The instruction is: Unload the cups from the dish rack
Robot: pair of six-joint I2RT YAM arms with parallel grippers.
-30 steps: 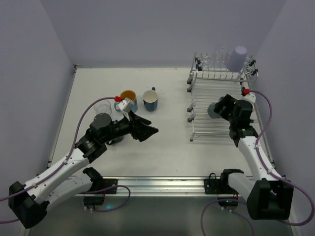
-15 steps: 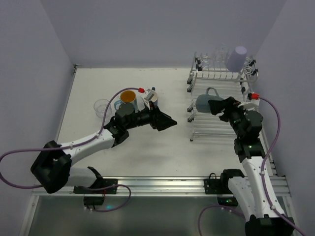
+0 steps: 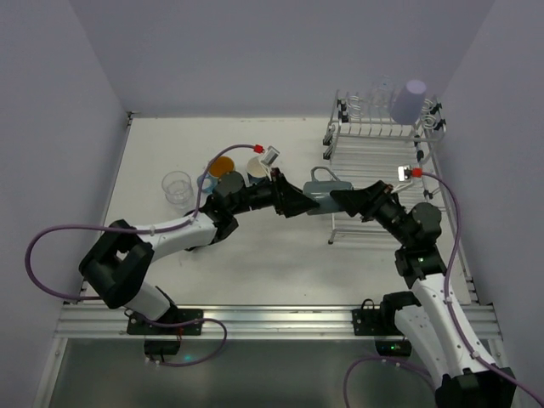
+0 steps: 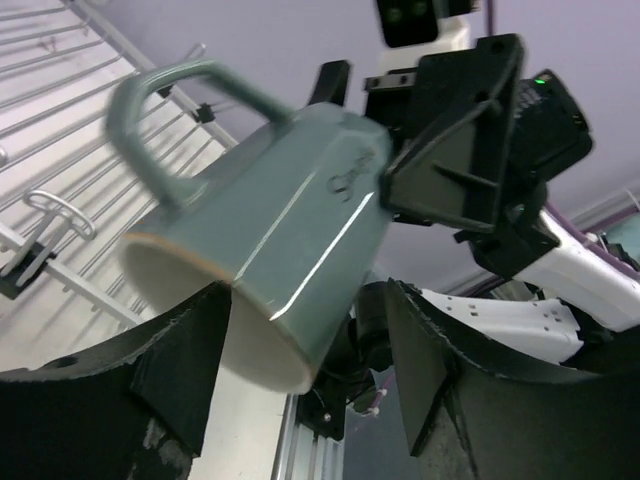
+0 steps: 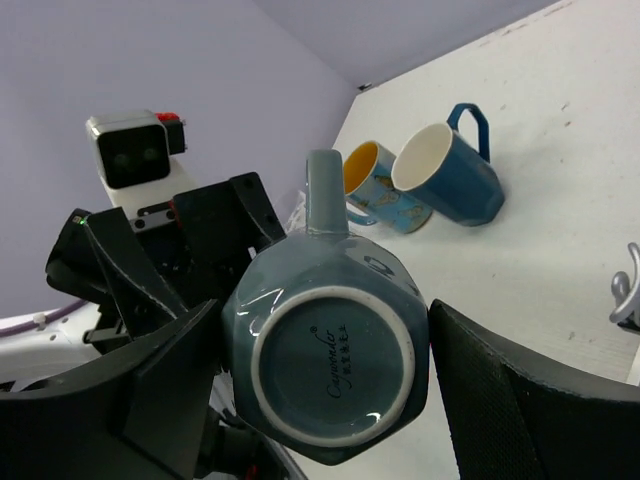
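Observation:
My right gripper is shut on a dark teal mug and holds it in the air just left of the dish rack. In the right wrist view, the mug's base faces the camera between my fingers. My left gripper is open, its jaws either side of the mug's rim. The right gripper shows behind the mug. A lavender tumbler and clear glasses stay on the rack's upper tier.
An orange-inside mug, a blue white-inside mug and a clear glass stand on the table behind the left arm. Both mugs also show in the right wrist view. Rack bars lie behind the mug.
My right gripper has carried the teal mug left, off the rack. My left arm has swung right to meet it, its open jaws now round the rim.

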